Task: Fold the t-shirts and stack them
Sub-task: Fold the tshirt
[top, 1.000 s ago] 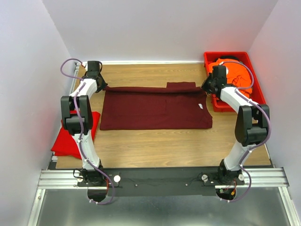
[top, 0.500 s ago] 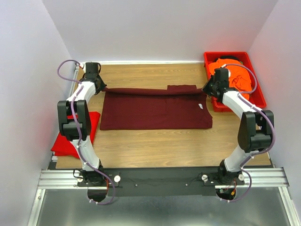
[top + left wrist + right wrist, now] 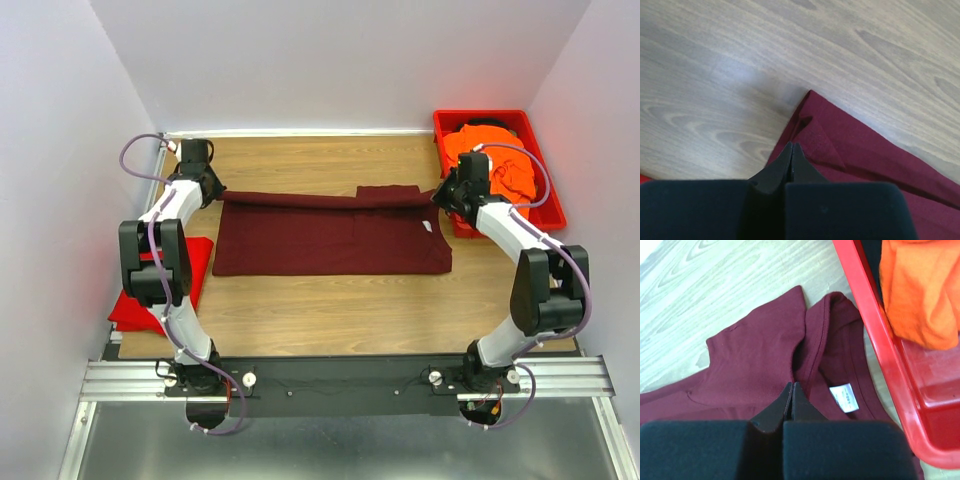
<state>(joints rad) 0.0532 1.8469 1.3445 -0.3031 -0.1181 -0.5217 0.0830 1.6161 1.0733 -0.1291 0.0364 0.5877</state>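
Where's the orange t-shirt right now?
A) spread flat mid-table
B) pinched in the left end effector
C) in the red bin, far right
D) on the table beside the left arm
C: the orange t-shirt lies bunched inside the red bin at the table's far right corner, as both the top and right wrist views show.

A dark maroon t-shirt (image 3: 330, 240) is lying spread flat across the bench (image 3: 330, 300), its far edge folding over, while a bright red t-shirt (image 3: 135, 300) is resting at the left edge and an orange t-shirt (image 3: 500, 165) is lying crumpled in the bin (image 3: 480, 115).
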